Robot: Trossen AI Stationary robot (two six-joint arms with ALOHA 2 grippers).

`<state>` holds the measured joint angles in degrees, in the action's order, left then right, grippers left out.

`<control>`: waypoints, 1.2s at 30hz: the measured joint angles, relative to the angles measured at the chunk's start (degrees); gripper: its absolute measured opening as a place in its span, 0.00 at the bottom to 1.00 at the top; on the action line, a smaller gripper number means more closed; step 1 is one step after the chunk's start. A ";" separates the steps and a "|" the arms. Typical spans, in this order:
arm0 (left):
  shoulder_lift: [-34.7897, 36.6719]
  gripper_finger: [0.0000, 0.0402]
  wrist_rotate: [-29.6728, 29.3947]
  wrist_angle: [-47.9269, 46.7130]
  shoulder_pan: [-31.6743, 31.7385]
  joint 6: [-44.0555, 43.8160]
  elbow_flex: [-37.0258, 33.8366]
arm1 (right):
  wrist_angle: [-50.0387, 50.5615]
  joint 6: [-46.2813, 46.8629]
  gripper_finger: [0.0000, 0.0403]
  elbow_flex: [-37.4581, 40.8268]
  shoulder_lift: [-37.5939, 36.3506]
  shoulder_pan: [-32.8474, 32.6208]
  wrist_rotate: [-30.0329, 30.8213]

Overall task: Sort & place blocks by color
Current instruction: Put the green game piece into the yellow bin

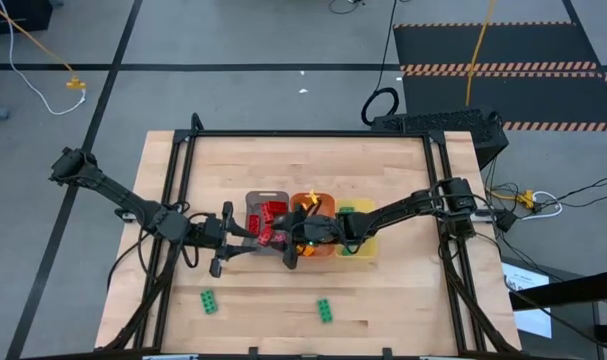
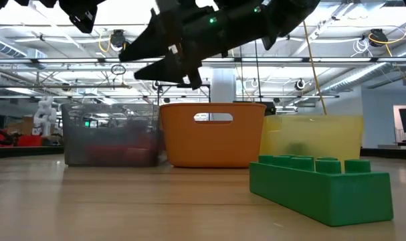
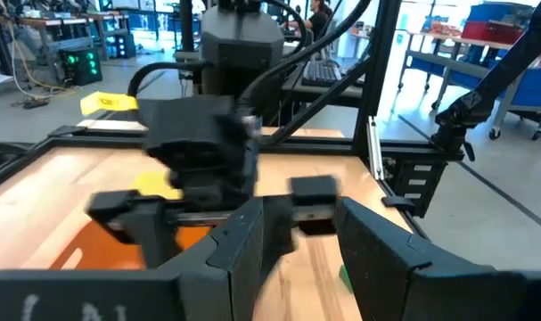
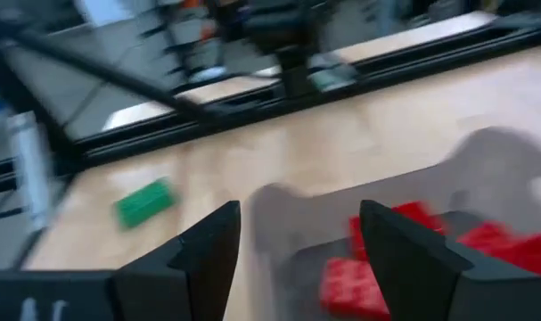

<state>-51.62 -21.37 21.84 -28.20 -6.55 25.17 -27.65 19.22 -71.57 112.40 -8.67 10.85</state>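
Right gripper [image 4: 297, 259] — fingers apart, empty — over the grey tray [image 1: 255, 212] of red blocks [image 1: 274, 211]; left gripper [image 3: 297, 245] beside it, parted, empty.

Both arms crowd the air above the three trays [image 1: 268, 197]. The near table [image 1: 273, 325] is open except for two green blocks [image 1: 209, 300].

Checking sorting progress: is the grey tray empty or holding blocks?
Holding blocks: red blocks lie inside the grey tray, seen from above and past the right gripper.
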 joint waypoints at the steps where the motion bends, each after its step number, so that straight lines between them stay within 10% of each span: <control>1: 0.00 0.36 0.00 -0.37 -0.03 0.00 0.00 | 0.11 0.02 0.55 0.01 0.02 -0.54 -1.24; 10: -0.02 0.36 -0.11 -1.57 -0.02 -0.06 0.00 | 4.69 0.88 0.56 0.00 -1.91 -9.29 -6.58; 16: -0.02 0.36 -3.56 -4.31 -0.05 -5.75 0.12 | 2.09 -5.49 0.56 -0.02 -2.32 -14.17 0.31; 20: -0.13 0.36 -12.15 -16.38 0.07 -20.15 4.12 | 3.71 -12.10 0.56 -0.02 -2.32 -15.55 5.57; 36: -18.16 0.36 -3.82 -69.52 -4.29 -58.17 36.15 | 22.47 -18.84 0.56 0.07 -9.68 -13.20 5.81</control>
<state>-69.78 -25.19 -47.67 -32.49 -64.71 61.31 -5.17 0.38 -71.50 102.72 -21.87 16.67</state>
